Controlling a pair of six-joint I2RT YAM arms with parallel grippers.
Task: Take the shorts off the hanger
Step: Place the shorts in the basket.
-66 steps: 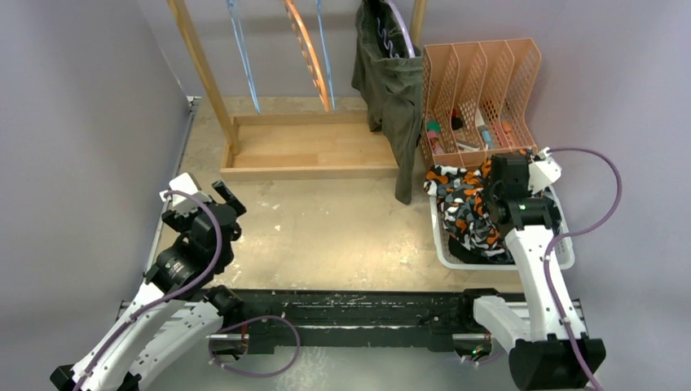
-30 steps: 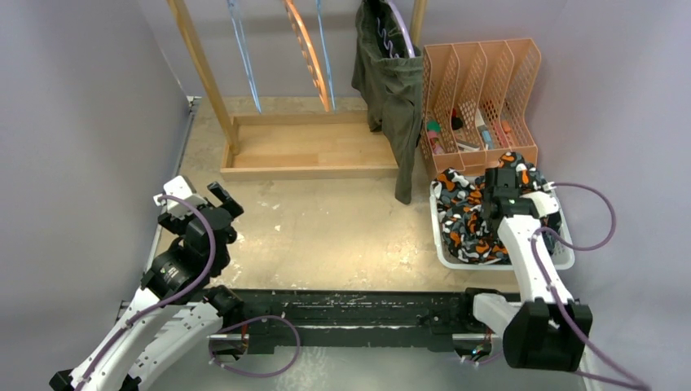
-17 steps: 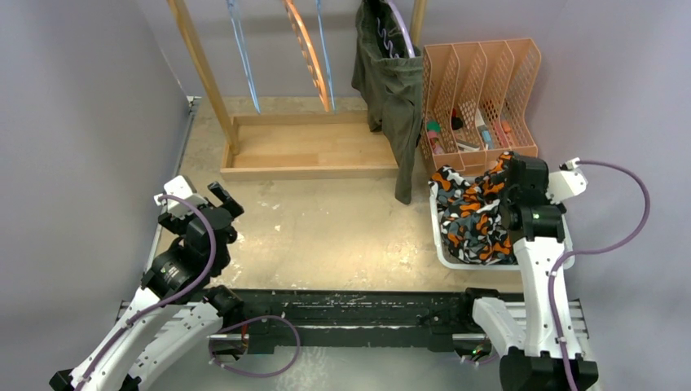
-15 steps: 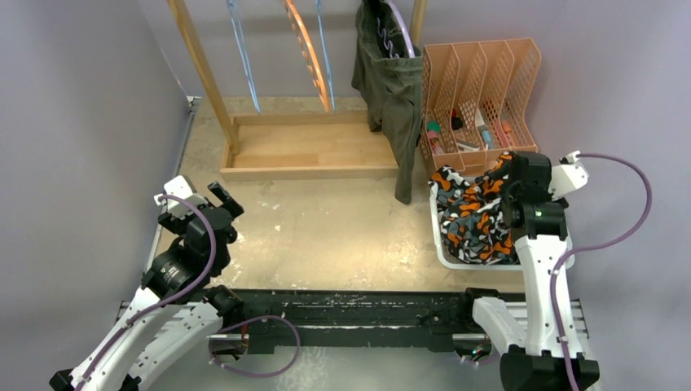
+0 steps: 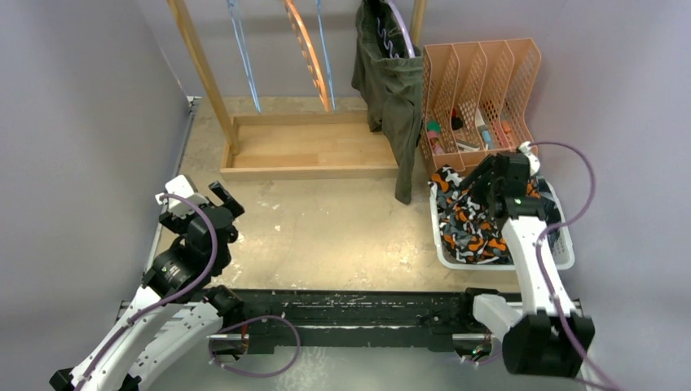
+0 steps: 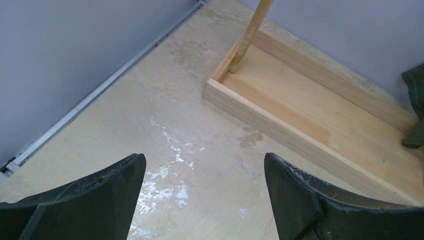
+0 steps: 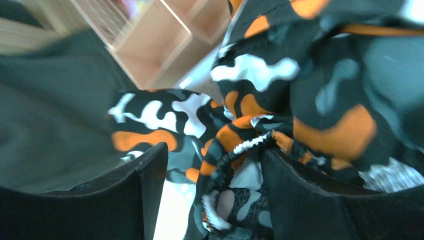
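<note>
From above, the green shorts (image 5: pixel 389 81) hang on the rack (image 5: pixel 301 151). The patterned shorts (image 5: pixel 464 224) lie in the white bin (image 5: pixel 456 265), under the right pincer (image 5: pixel 487 181).

Left wrist: the left pincer (image 6: pixel 205 165) gapes wide over the surface (image 6: pixel 150 115).

Right wrist: the right pincer's fingers stand apart, with patterned cloth bunched loose between them.

Shorts (image 5: pixel 468 220) lie in the bin (image 5: pixel 444 259), right of rack (image 5: pixel 310 159).
</note>
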